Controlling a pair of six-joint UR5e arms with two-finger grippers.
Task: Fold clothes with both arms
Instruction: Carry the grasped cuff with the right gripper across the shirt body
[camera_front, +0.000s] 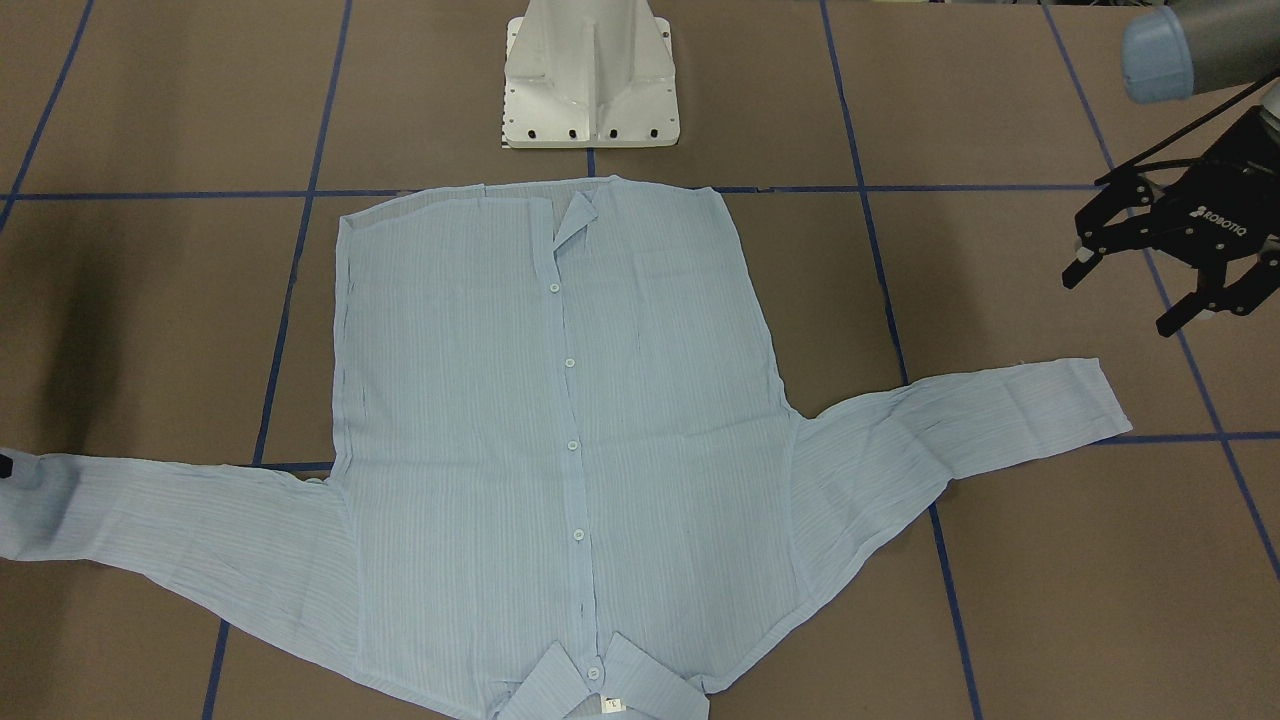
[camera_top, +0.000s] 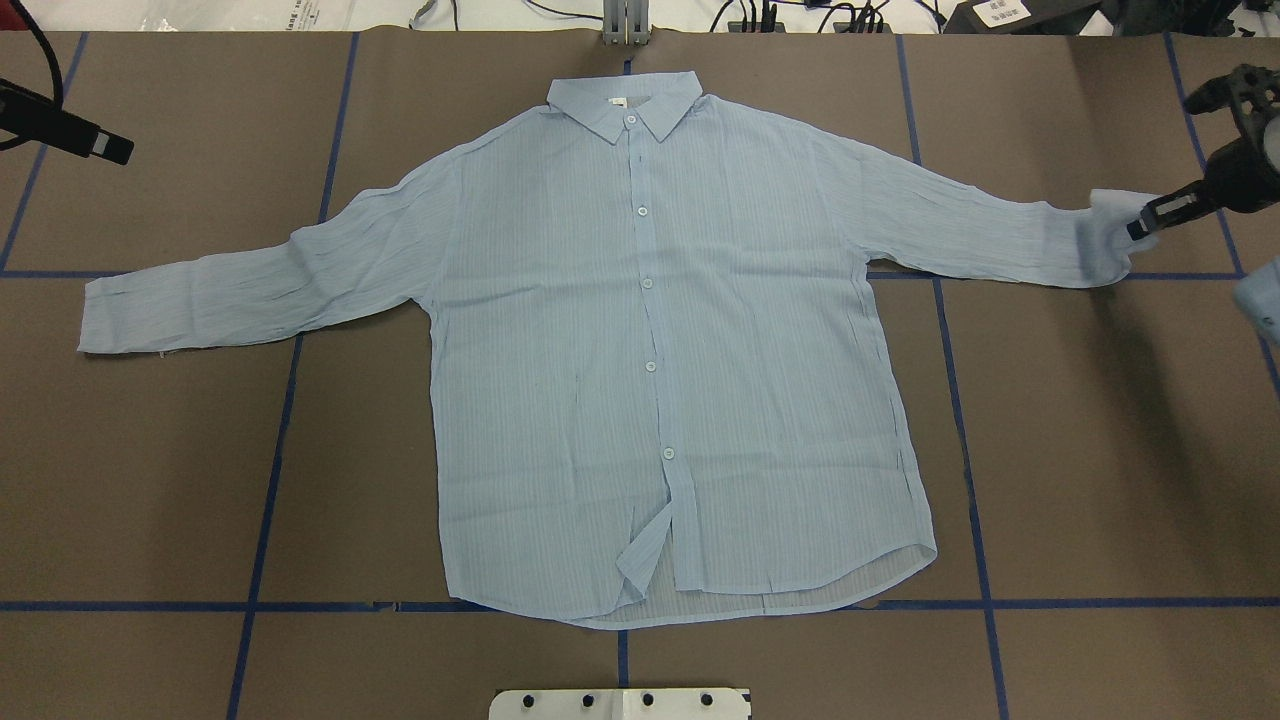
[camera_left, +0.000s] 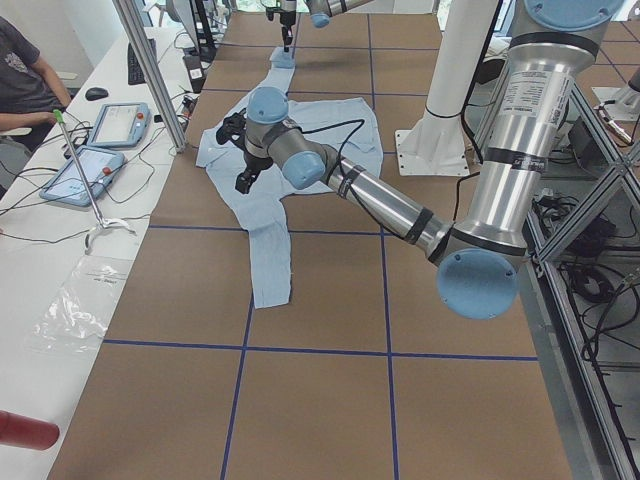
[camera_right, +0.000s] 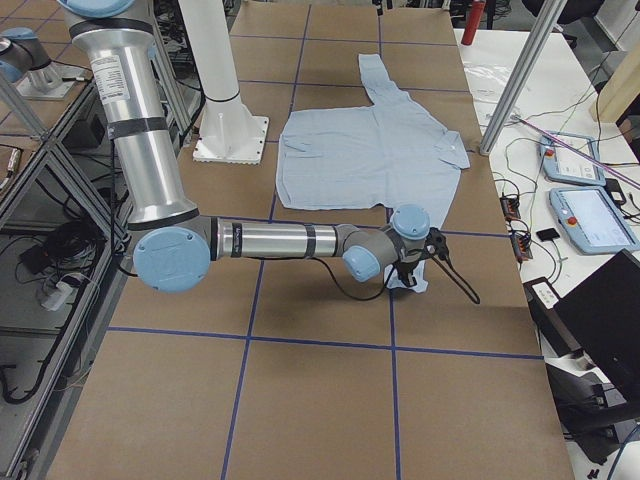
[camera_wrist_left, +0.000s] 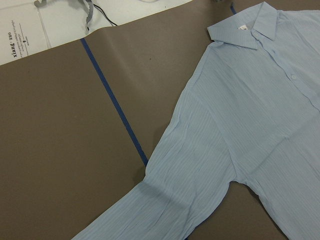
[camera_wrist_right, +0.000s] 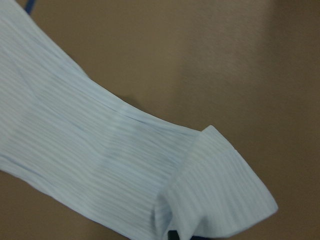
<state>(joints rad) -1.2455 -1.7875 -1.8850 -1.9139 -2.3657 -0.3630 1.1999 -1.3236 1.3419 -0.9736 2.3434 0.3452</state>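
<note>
Pinches a raised cuff of the shirt in the right claw, plain from its wrist and from above; from the front, hangs the left claw tilted, gaping, empty, near the other cuff.

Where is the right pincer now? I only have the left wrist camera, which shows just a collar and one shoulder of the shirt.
Observer: The black right pincer is at the right-side cuff of the pale-blue striped long-sleeved shirt.
Operator: Is it gripping?
Observer: It looks so. In the right wrist view that cuff curls up off the brown table.
Operator: And my left pincer?
Observer: The black left pincer is open over bare table, apart from the left-side cuff.
</note>
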